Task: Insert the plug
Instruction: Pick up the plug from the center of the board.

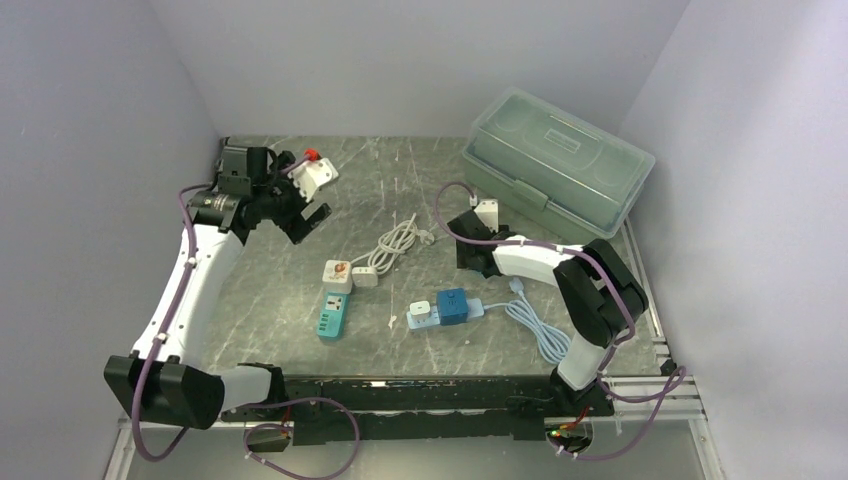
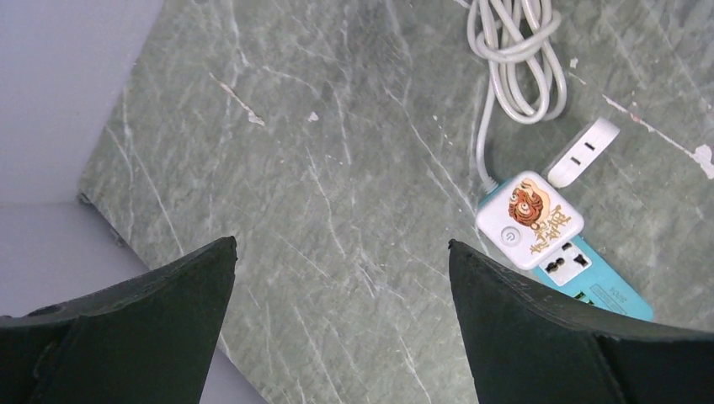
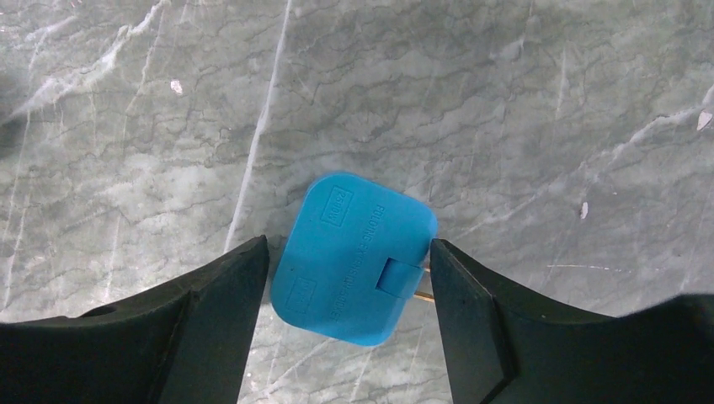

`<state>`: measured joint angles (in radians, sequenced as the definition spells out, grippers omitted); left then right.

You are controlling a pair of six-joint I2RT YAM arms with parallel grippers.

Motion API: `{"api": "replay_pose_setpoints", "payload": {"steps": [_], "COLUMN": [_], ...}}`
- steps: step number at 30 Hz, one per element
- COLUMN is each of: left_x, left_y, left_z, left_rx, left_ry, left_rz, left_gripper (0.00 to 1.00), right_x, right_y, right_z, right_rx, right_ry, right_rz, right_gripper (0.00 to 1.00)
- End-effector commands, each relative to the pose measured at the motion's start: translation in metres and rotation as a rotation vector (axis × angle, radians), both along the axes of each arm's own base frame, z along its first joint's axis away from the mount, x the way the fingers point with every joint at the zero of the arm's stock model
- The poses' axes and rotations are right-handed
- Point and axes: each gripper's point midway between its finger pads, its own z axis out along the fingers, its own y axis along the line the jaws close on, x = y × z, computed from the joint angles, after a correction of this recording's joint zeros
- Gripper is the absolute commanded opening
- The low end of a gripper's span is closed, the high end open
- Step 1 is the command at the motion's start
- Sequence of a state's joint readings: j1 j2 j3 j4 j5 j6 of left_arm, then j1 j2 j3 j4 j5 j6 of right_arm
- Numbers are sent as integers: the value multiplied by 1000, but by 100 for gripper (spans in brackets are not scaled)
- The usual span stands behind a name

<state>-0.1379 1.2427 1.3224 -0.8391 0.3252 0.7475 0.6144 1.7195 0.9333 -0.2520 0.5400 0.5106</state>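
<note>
Right gripper brackets the blue plug, which lies flat on the marble table with a brass pin showing at its 4 o'clock edge. Both fingers stand against the plug's sides, but whether they pinch it cannot be told. Left gripper, spread wide, hangs at 11 o'clock of the teal power strip in the overhead view.

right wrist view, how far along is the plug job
Done: the right gripper sits around the blue plug, which lies flat on the table. In hand: the grasp; fingers flank both sides, but a firm pinch is unclear. Left: lifting it and pushing it into a power strip. The left gripper hangs open and empty.
</note>
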Motion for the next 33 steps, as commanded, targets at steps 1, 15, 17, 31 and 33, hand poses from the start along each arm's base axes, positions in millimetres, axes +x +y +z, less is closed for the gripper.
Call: {"api": "replay_pose_setpoints", "payload": {"steps": [1,15,17,31,33], "left_x": [3,-23,-32,-67,-68], "left_y": [-1,-16,-25,-58,-60], "left_z": [47,69,69,52,50], "left_rx": [-74,-155,-185,-132,-140], "left_ry": [-115,-156,-153,-263,-243], "left_rz": [52,-25,-75,-490,-499], "left_gripper": [100,100,100,100,100], "right_x": [-1,0,5,3,5], "right_y": [1,14,20,53,39], "right_z": [-2,6,27,159,137], "right_rx": [32,116,153,308,255], "right_ry": [-1,-26,-79,-270,-209], "right_rz": [-19,8,38,308,217], "right_gripper": [77,53,51,69,73]}}
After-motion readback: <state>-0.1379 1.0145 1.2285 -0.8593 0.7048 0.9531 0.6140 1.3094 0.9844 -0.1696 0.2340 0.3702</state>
